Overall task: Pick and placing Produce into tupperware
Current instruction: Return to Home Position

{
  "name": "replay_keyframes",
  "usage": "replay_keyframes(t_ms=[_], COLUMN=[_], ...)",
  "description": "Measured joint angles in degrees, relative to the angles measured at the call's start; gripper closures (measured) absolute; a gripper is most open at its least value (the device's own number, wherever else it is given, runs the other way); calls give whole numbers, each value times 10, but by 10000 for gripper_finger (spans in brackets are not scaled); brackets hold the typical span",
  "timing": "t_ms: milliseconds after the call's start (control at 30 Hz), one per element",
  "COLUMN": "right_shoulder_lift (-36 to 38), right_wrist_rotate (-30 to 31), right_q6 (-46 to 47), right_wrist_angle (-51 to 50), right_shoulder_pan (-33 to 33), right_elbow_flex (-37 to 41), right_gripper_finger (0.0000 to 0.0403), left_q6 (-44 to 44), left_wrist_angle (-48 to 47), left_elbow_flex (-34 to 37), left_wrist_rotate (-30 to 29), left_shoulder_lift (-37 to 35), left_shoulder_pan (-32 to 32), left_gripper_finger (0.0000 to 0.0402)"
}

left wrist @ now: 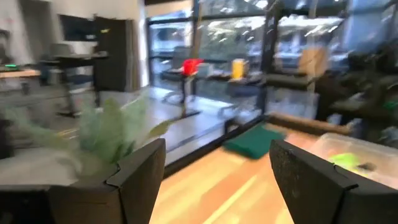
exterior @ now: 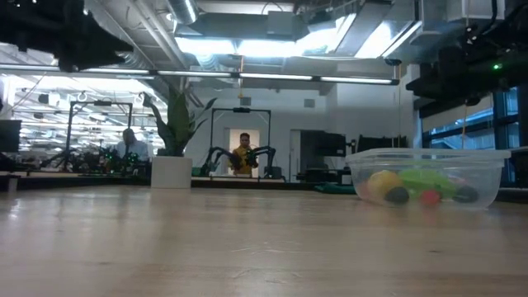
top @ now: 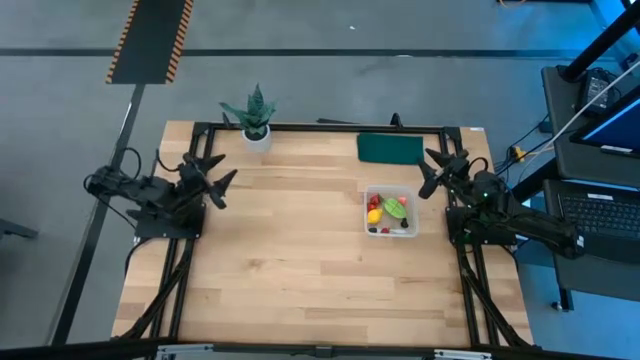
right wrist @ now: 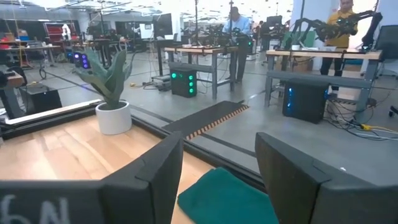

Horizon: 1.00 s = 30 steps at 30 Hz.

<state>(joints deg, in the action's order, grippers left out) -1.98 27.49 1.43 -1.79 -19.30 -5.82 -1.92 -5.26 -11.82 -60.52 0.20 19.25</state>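
The clear tupperware (top: 391,211) stands on the right half of the table and holds the produce: a green leafy piece (top: 394,206), a yellow lemon (top: 375,215), red berries (top: 374,201) and dark berries (top: 384,229). The low view shows the tupperware (exterior: 429,176) resting on its base at the right. My left gripper (top: 213,172) hovers open at the table's left edge, raised and touching nothing. My right gripper (top: 438,168) is open too, raised near the right edge, just beyond the tupperware. In the left wrist view the tupperware (left wrist: 354,159) is partly cut off at the right edge.
A potted green plant (top: 256,118) stands at the far edge, left of centre. A flat dark green rectangle (top: 390,148) lies at the far edge beyond the tupperware. Bare wood fills the table's middle and near half. People stand at benches in the room behind.
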Motion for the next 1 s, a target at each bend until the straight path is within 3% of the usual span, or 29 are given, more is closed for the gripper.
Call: replay_keyframes(t_ms=[200, 367, 533, 867, 1000], right_shoulder_lift=[0, 0, 0, 0, -1], right_wrist_rotate=[0, 0, -2, -17, -21], right_q6=[0, -1, 2, 52, 56], right_wrist_angle=[2, 1, 1, -9, 54], right_shoulder_pan=[-8, -14, -16, -16, -16], right_elbow_flex=[0, 0, 0, 21, 51], right_gripper_finger=[199, 199, 199, 199, 199], left_q6=[30, 73, 94, 91, 91], left_wrist_angle=[-5, -4, -1, 16, 8], left_elbow_flex=[27, 44, 66, 87, 87], left_wrist_rotate=[55, 173, 226, 262, 270], left_shoulder_lift=[0, 0, -1, -1, -1], left_shoulder_pan=[-60, -111, -156, -215, -226], left_gripper_finger=[120, 120, 120, 121, 120])
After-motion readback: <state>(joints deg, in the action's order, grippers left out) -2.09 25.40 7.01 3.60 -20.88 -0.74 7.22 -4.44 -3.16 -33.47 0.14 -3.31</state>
